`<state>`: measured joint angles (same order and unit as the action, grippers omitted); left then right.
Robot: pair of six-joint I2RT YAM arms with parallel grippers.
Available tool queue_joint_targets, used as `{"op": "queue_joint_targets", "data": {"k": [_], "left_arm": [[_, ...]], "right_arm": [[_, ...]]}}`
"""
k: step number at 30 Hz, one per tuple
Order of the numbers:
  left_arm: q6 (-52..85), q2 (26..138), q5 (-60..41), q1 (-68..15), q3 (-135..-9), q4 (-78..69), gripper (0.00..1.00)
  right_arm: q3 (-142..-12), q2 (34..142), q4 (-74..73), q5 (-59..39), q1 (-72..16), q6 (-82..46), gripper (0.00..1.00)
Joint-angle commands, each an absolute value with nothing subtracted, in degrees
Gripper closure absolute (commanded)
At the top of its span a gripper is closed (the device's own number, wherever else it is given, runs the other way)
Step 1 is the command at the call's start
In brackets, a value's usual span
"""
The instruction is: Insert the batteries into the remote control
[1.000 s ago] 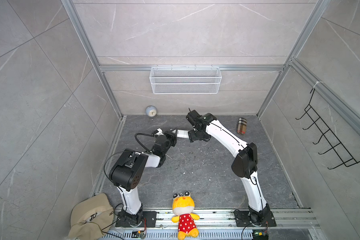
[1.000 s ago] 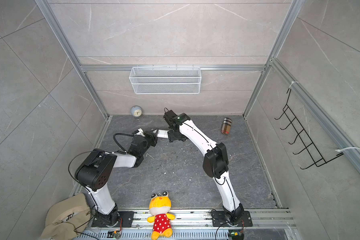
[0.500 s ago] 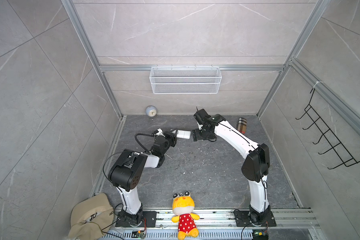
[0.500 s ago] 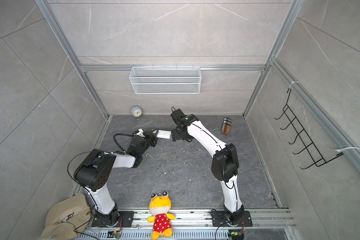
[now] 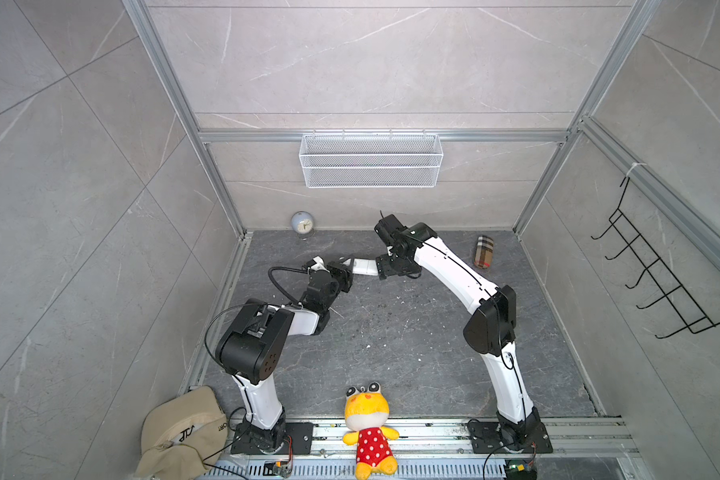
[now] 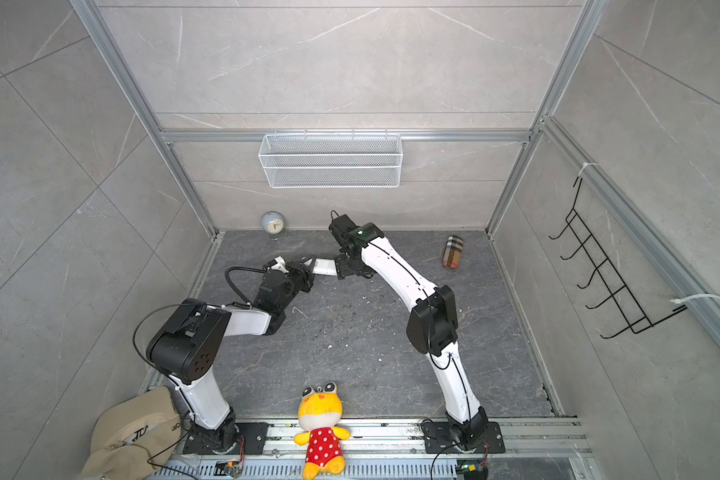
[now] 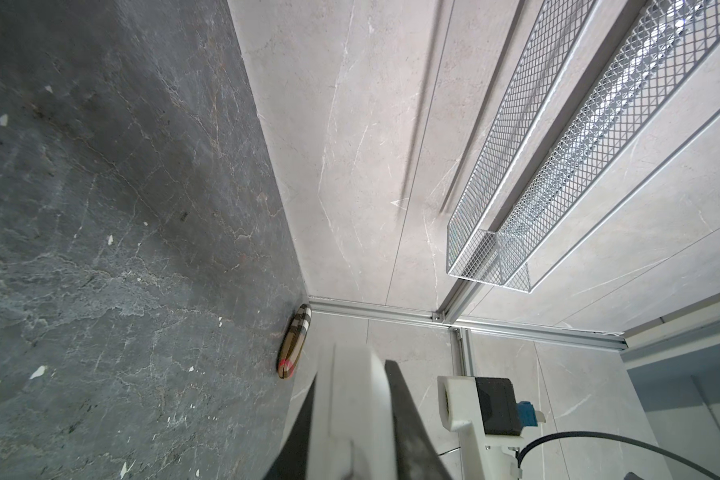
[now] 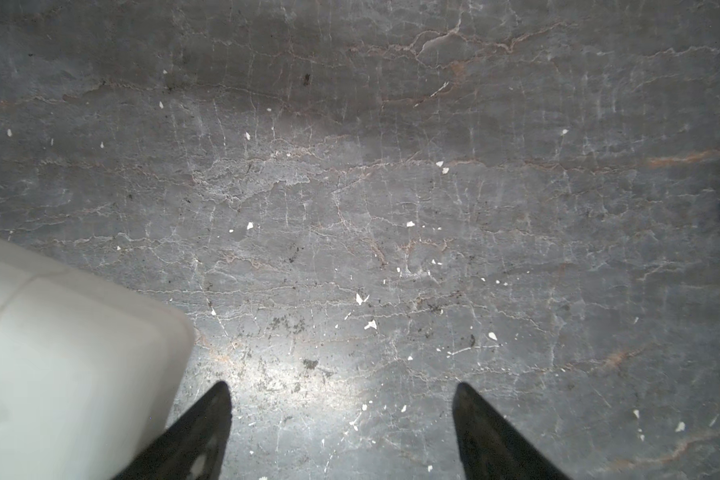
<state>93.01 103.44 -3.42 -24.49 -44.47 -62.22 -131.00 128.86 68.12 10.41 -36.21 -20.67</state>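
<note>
My left gripper [image 5: 347,272] [image 6: 307,272] is shut on one end of the white remote control [image 5: 365,266] [image 6: 325,267] and holds it level above the floor. In the left wrist view the remote control [image 7: 350,419] shows edge-on, clamped between the two dark fingers of that gripper [image 7: 352,370]. My right gripper [image 5: 384,268] [image 6: 344,268] stands open at the remote's free end, pointing down at the floor. In the right wrist view nothing lies between this gripper's [image 8: 341,388] fingers, and the remote control [image 8: 71,353] sits just outside one finger. The batteries are out of view.
A plaid case [image 5: 484,252] lies at the back right of the floor and a small clock [image 5: 302,223] stands against the back wall. A wire basket [image 5: 371,160] hangs above. A plush toy [image 5: 368,428] and a cap [image 5: 179,436] lie at the front rail.
The right arm swung out to the right half a second ago and has come back; its gripper stays open at the remote's end. The left arm and the remote have not moved.
</note>
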Motion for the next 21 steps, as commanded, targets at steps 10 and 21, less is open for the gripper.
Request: {"op": "queue_joint_targets", "data": {"k": [10, 21], "left_arm": [[98.8, 102.76, -5.28, -22.94, -43.71, -72.54, 0.88], [104.67, 104.7, -2.5, -22.93, -41.5, -77.03, 0.88]], "right_arm": [[-102.04, 107.68, 47.65, -9.68, -29.22, -23.16, 0.16], [-78.21, 100.01, 3.29, -36.06, -23.59, -49.32, 0.14]]}}
